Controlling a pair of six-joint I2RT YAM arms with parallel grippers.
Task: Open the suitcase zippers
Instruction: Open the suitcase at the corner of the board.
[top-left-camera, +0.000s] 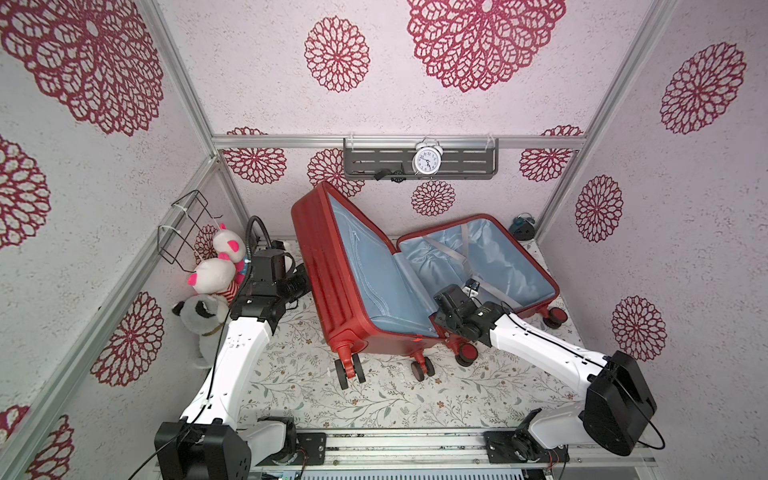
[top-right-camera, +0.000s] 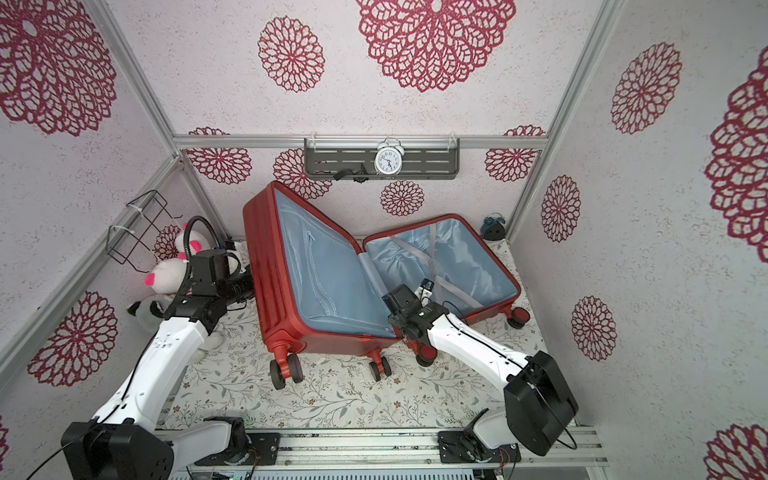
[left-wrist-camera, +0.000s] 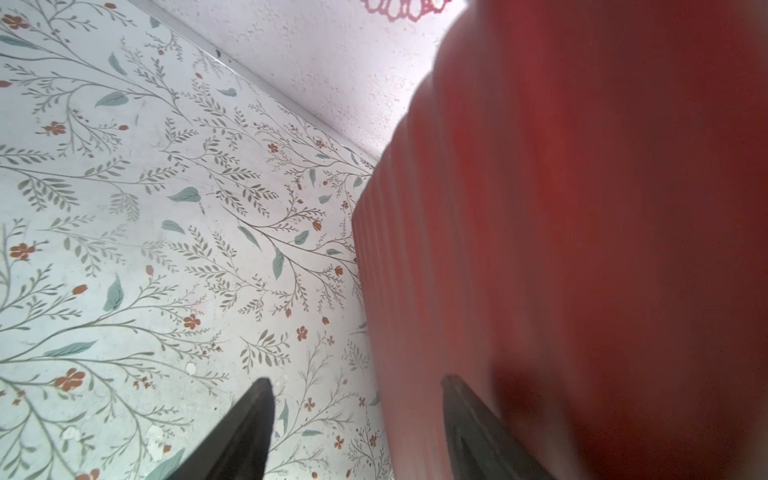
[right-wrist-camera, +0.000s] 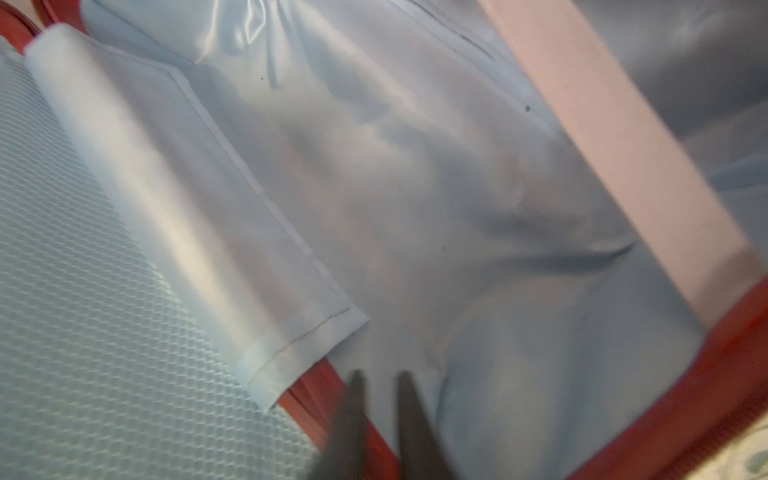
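**Suitcase** (top-left-camera: 332, 291) (top-right-camera: 266, 291): stands open on the counter (top-left-camera: 374, 399), its two halves parted. One half is tilted up on edge with its ribbed face outward. The joined half lies flat, hollow side up. Blue lining (top-left-camera: 374, 270) shows in both halves.

**Zippers** (right-wrist-camera: 685, 374): the track follows the red rims, which stand fully apart (sliders cannot be made out).

**Left gripper** (left-wrist-camera: 356, 380): just beside the suitcase, at the ribbed outer face of the raised half, well above the counter. The fingers stand wide with nothing between them. One finger (left-wrist-camera: 465, 415) overlaps the red shell in the left wrist view; contact cannot be told.

**Right gripper** (right-wrist-camera: 381, 376): over the suitcase's wheel-side rim, by the fold where the halves join. The fingers are narrow, with a small gap through which lining and the red rim show. The right wrist view is blurred.

**Surroundings**:
- A clock (top-left-camera: 427, 160) sits on a shelf (top-left-camera: 365, 158) on the wall behind the suitcase.
- Plush toys (top-left-camera: 212, 272) lie beyond the raised half, past the left arm.
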